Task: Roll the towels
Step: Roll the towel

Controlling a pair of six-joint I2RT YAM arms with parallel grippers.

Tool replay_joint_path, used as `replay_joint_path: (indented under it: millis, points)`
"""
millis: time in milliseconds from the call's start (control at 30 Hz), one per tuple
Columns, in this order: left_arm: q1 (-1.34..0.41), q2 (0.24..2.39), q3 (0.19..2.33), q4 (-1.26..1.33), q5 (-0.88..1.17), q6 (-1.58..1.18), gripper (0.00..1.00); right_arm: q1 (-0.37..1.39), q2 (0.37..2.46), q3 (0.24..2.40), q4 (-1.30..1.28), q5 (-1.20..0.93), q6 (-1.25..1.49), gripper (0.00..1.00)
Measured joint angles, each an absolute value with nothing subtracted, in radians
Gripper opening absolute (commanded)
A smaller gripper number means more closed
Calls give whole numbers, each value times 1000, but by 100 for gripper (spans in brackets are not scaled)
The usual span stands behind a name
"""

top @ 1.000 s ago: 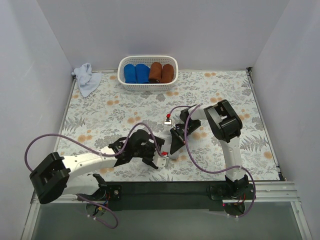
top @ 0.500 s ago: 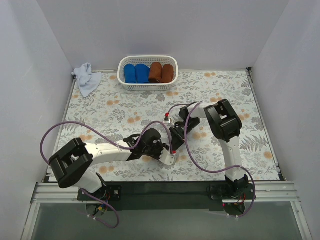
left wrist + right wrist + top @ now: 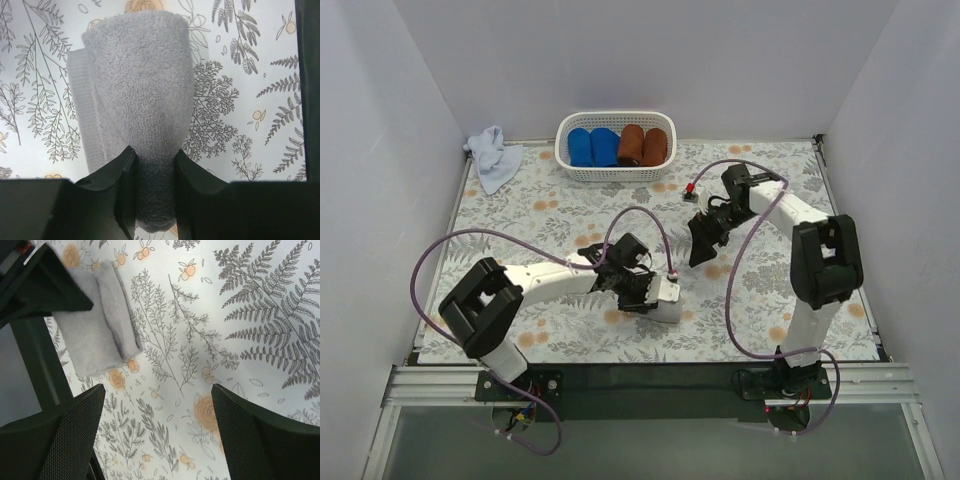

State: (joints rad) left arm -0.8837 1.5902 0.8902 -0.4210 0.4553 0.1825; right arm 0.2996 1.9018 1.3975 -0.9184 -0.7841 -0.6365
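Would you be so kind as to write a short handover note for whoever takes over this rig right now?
Left gripper: shut on the grey towel, pinching one end of it, near the front middle of the table.
Right gripper: open and empty, above the table just beyond that towel.
Pale blue towel: crumpled at the far left corner, unrolled.
Done: grey towel looks rolled, one edge flap showing.
Left: release it, then fetch and roll the pale blue one.
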Motion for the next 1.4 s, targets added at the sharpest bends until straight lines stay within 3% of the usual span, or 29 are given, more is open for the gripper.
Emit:
replay_joint_path:
  millis: [200, 433, 800, 1100, 1267, 1300, 1333, 1400]
  points:
    - [-729, 1765, 1039, -551, 704, 129, 20, 312, 1647, 1222, -836, -727, -632, 76]
    - [-612, 1974, 1201, -715, 950, 94, 21, 390, 1510, 1127, -757, -673, -624, 75]
    - [-565, 2096, 1301, -857, 1062, 128, 24, 736, 1493, 1003, -537, -470, -586, 75]
    - [-544, 2151, 1341, -913, 1113, 142, 26, 814, 1566, 937, -400, -375, -591, 65]
    - [-535, 2165, 1351, -926, 1122, 142, 37, 814, 1576, 911, -350, -345, -609, 37]
    - [-533, 2166, 1351, -924, 1123, 143, 40, 814, 1576, 906, -341, -343, -608, 22]
    - [-530, 2166, 1351, -925, 1127, 141, 48, 814, 1576, 899, -332, -342, -618, 14]
    - [-522, 2163, 1341, -929, 1152, 134, 53, 815, 1574, 890, -319, -343, -629, 1]
